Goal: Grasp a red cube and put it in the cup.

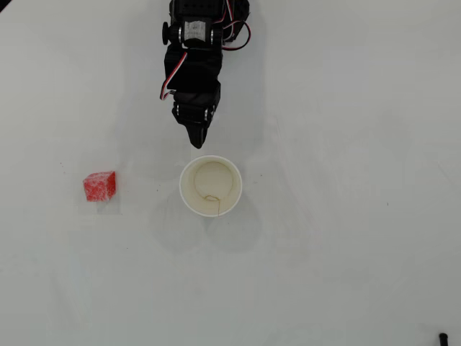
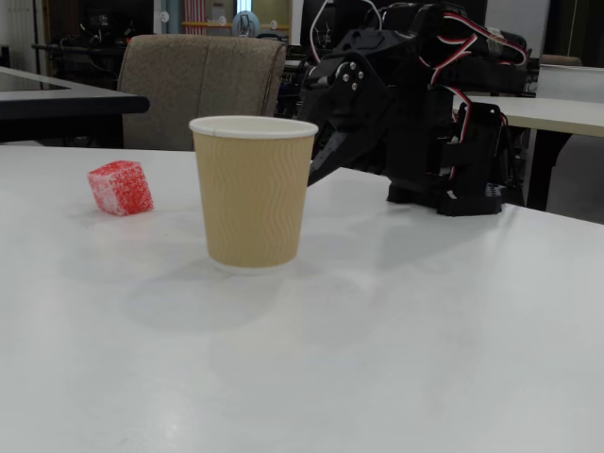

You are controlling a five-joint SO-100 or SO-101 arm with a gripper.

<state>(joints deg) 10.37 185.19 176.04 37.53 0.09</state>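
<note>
The red cube (image 1: 99, 186) with a whitish-flecked surface rests on the white table, left of the cup in the overhead view; in the fixed view it (image 2: 120, 187) lies behind and left of the cup. The cup (image 1: 210, 186) stands upright and empty, cream inside; from the side its wall (image 2: 253, 192) looks tan with a white rim. My black gripper (image 1: 196, 141) hangs just behind the cup, jaws together and empty, tip pointing down toward the cup's far rim. In the fixed view the gripper (image 2: 316, 175) shows partly behind the cup.
The white table (image 1: 346, 238) spreads around the cup and cube. The arm's base (image 2: 462, 160) stands at the back. A chair (image 2: 203, 90) and other tables stand behind the table. A small dark object (image 1: 443, 337) sits at the bottom right corner.
</note>
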